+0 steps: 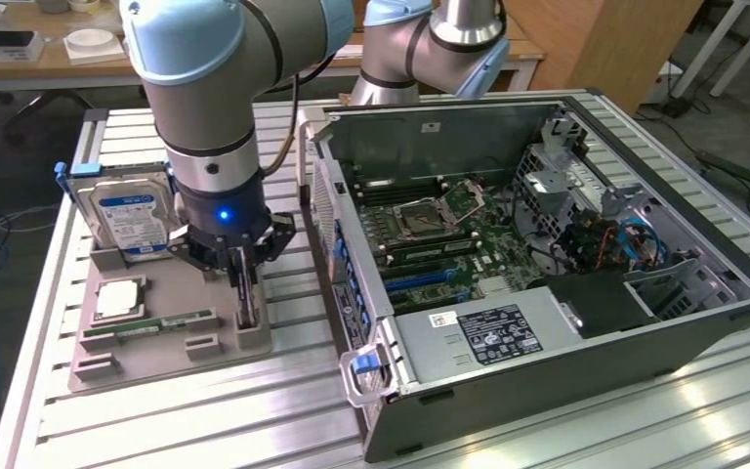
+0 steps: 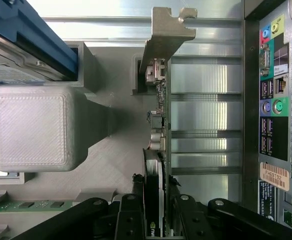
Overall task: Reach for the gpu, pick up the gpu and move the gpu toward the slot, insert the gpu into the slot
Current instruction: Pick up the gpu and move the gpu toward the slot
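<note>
The gpu (image 1: pixel 247 311) is a thin dark card standing on its edge in a grey holder (image 1: pixel 153 357) on the exterior view's left. My gripper (image 1: pixel 243 293) points straight down over it, one finger on each side of the card. In the wrist view the gpu (image 2: pixel 158 100) runs edge-on away from the camera, ending in its silvery metal bracket (image 2: pixel 168 25). The black fingers (image 2: pixel 136 210) sit close against both of its faces, so my gripper (image 2: pixel 156 212) is shut on it. The card still rests in the holder. Blue slots (image 1: pixel 421 278) lie on the motherboard inside the open computer case (image 1: pixel 687 303).
The holder also carries a blue-labelled hard drive (image 1: pixel 134 217), a square processor (image 1: pixel 117 298) and a green memory stick (image 1: pixel 153 324). The case's rear wall (image 1: pixel 336 244) with its ports (image 2: pixel 273 105) stands right beside the holder. A second robot arm's base (image 1: pixel 414 49) rises behind the case.
</note>
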Controlling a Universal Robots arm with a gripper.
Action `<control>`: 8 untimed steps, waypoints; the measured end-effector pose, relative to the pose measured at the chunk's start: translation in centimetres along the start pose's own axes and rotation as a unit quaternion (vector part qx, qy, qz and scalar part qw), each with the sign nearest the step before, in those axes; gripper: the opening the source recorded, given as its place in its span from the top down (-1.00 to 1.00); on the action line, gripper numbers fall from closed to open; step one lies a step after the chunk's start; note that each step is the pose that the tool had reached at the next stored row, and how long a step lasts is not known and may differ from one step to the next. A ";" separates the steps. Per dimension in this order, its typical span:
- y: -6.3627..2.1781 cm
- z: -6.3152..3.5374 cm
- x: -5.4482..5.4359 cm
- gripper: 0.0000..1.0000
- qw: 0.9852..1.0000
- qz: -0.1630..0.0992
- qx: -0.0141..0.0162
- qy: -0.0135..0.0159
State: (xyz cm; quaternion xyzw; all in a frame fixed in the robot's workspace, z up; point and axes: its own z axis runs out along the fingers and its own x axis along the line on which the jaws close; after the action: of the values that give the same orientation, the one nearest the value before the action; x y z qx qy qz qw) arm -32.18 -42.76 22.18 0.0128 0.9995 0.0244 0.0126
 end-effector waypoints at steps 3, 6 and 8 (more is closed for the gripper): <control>0.00 0.00 0.0 0.39 1.000 0.000 0.000 0.000; 0.00 0.00 0.0 0.39 1.000 0.000 0.000 0.000; 0.00 0.00 0.0 0.42 1.000 0.000 0.000 0.000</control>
State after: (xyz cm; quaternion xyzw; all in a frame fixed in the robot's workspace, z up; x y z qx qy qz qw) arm -32.18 -42.76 22.18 0.0128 0.9995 0.0244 0.0126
